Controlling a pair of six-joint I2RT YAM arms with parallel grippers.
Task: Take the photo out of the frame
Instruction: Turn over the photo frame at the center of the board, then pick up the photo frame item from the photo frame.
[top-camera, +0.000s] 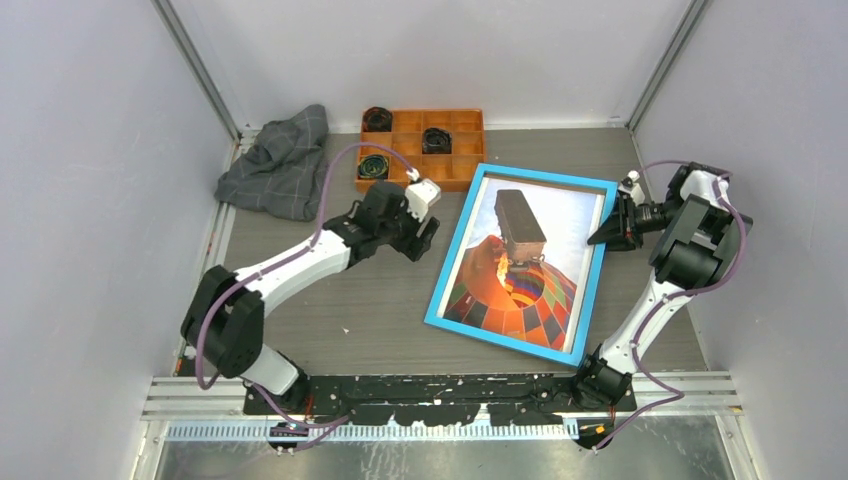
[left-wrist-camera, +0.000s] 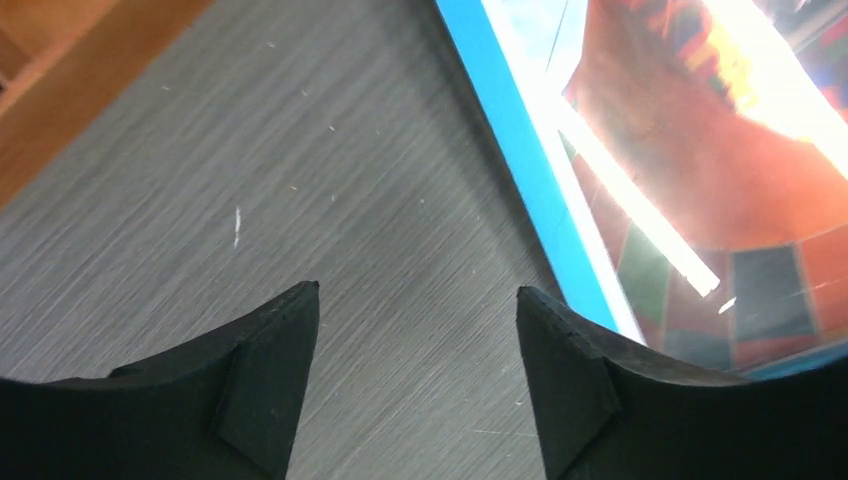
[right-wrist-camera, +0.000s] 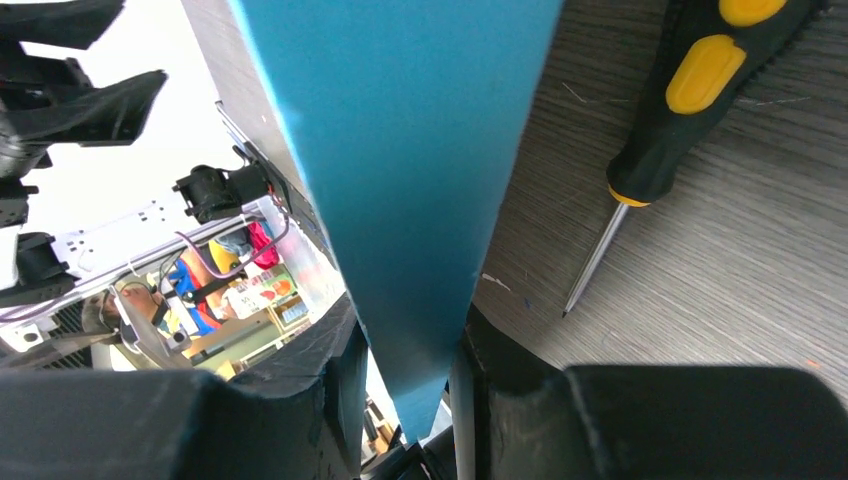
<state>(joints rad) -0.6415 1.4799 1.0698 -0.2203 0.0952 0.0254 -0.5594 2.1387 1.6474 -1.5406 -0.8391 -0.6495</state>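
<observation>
The back of the thin rectangular bright blue picture frame (right-wrist-camera: 400, 150) is hidden in every view. Bright glare washes out part of the glass in the left wrist view. From above, a dark box-like shape lies across the upper middle of the large paper photo (top-camera: 520, 290) of an orange, multicoloured checkered hot-air balloon; it is the balloon's basket, printed in the photo. The black-and-yellow screwdriver (right-wrist-camera: 680, 90) is cut off at the picture's top edge and is seen only from the right wrist, lying on the grey wood-grain table (top-camera: 370, 310) beneath the raised frame.

The photo is seen inside the frame, behind its blue border, right of centre on the table. The frame's right edge is clamped between the fingers of the right pincer (right-wrist-camera: 410, 320). The left pincer (left-wrist-camera: 415, 300) is closing as it moves over bare table just beside the frame's left edge, with nothing between its fingers.

A crumpled grey cloth (top-camera: 280, 165) and an orange compartment tray (top-camera: 462, 180) are placed at the far side.
</observation>
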